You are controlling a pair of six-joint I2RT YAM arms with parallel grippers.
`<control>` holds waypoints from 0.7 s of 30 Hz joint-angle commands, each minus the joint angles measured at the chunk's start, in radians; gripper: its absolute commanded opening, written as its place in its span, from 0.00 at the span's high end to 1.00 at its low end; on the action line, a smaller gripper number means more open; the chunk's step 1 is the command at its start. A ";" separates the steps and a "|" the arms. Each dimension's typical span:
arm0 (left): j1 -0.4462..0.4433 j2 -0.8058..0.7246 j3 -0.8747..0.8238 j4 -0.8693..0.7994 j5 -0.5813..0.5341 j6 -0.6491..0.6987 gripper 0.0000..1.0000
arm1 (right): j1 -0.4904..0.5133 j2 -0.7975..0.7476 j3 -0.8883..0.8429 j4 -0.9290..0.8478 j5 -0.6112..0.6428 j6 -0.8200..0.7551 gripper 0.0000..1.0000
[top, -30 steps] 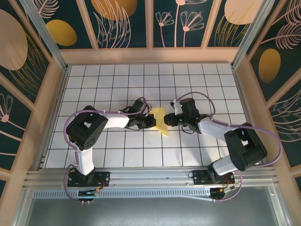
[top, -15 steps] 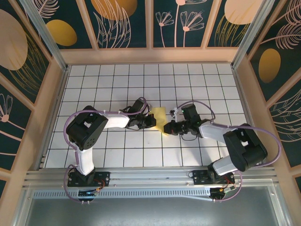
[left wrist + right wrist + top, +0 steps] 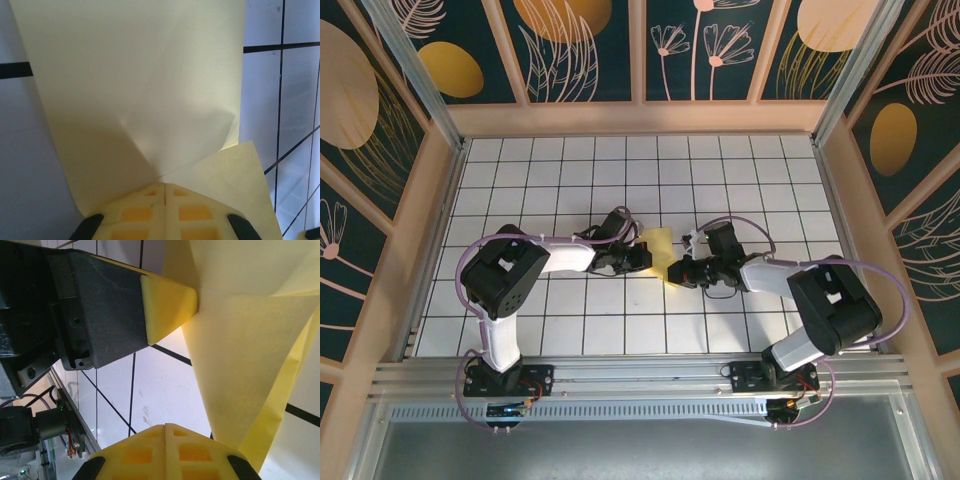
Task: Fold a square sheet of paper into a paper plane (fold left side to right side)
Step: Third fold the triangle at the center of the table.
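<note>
- Square sheet of paper (image 3: 661, 246) (image 3: 140, 85) (image 3: 240, 360): pale yellow, creased and layered, lifted partly off the white grid table (image 3: 560, 180), close to the table's middle.
- Left gripper (image 3: 642, 256) (image 3: 164, 187): just left of the table's middle, clamped on the sheet's left side. Foam pads pressed together, with the paper's crease running straight into their seam.
- From the right wrist, one yellow pad (image 3: 167, 307) of the left gripper pressed flat against the upright paper.
- Right gripper (image 3: 677, 272) (image 3: 165, 428): just right of the table's middle, jaws fully closed, pads meeting with no gap.
- Sheet's lower corner touching the right gripper's side; cannot tell whether any paper is caught between those pads.
</note>
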 commanded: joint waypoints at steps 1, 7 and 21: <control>0.003 0.036 -0.020 -0.112 -0.090 0.015 1.00 | -0.009 0.031 0.010 0.008 0.021 0.007 1.00; 0.003 0.033 -0.020 -0.112 -0.091 0.014 1.00 | -0.012 0.048 0.008 0.010 0.027 0.009 1.00; 0.003 0.032 -0.020 -0.110 -0.091 0.013 1.00 | -0.008 0.066 -0.017 0.002 0.007 0.004 1.00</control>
